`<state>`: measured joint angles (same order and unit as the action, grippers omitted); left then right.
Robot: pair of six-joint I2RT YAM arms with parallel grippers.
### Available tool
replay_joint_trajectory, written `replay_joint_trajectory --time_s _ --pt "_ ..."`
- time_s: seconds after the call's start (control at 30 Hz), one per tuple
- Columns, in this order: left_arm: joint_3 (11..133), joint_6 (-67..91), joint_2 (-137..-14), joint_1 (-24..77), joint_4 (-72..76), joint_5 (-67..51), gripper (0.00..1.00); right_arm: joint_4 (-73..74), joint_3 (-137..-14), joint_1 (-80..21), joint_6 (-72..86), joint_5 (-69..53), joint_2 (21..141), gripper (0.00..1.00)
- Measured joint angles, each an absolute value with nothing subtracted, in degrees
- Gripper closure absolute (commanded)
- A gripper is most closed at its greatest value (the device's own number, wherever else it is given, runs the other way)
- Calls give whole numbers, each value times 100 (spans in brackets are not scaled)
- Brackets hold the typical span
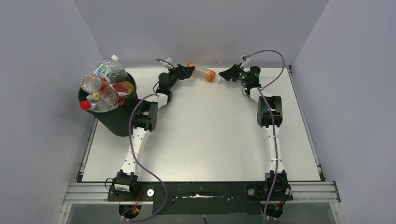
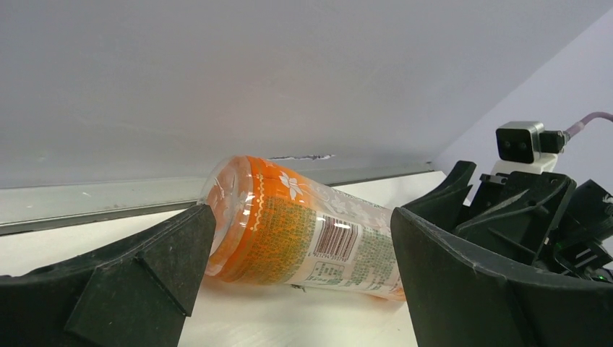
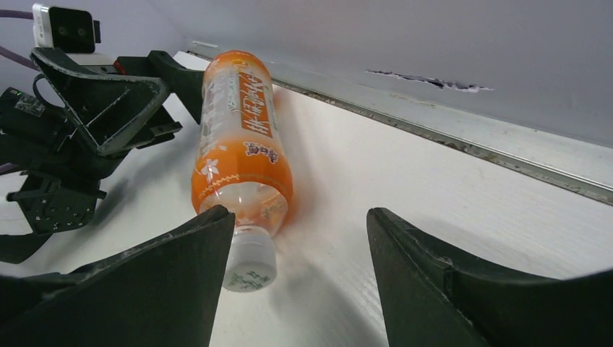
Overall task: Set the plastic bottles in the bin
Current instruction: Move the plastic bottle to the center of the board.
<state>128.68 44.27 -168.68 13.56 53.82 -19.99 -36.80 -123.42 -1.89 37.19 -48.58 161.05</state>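
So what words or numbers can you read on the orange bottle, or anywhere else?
Nothing can be read for sure.
White characters on the orange bottle: too blurred to read.
Digits under its barcode: too small.
Green print beside the barcode: too small.
Print on its cap: blurred.
Labels on the bottles in the bin: too small.
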Motion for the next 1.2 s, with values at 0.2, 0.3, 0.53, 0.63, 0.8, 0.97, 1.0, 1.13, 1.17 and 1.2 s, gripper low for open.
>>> replay_joint_trajectory --time_s 0.2,0.3,0.53,0.63,0.8,0.97,1.0,1.13,1.17,1.2 --pt "12728 4362 -16807 1492 5428 -2082 7 -3955 -12049 -213 3804 -5083 16031 32" --pt "12558 4318 -16722 1533 5474 -2110 7 -4139 -11478 -235 3701 -5127 15753 33" --pt "11767 4276 -16247 1619 5548 -2154 8 -4108 -10274 -272 3492 -5124 15043 49" --pt "11343 4222 -15987 1675 5555 -2156 8 -4099 -10219 -311 3459 -5122 15032 55" --pt "10497 4117 -15511 1691 5669 -2064 9 -4066 -9979 -349 3428 -5306 14894 61" --pt "9496 4106 -14921 1695 5798 -1959 9 -3975 -8912 -499 3301 -5290 14178 64" --pt "9297 4101 -14787 1699 5798 -1942 9 -3962 -8678 -537 3280 -5264 14000 65" --pt "8512 3986 -14228 1785 5684 -1789 9 -3839 -7804 -676 3151 -5085 13260 66" --pt "8291 3931 -14059 1828 5618 -1726 10 -3778 -7585 -703 3105 -5013 13047 66" --pt "8055 3868 -13872 1881 5548 -1649 10 -3695 -7382 -727 3050 -4950 12840 66"
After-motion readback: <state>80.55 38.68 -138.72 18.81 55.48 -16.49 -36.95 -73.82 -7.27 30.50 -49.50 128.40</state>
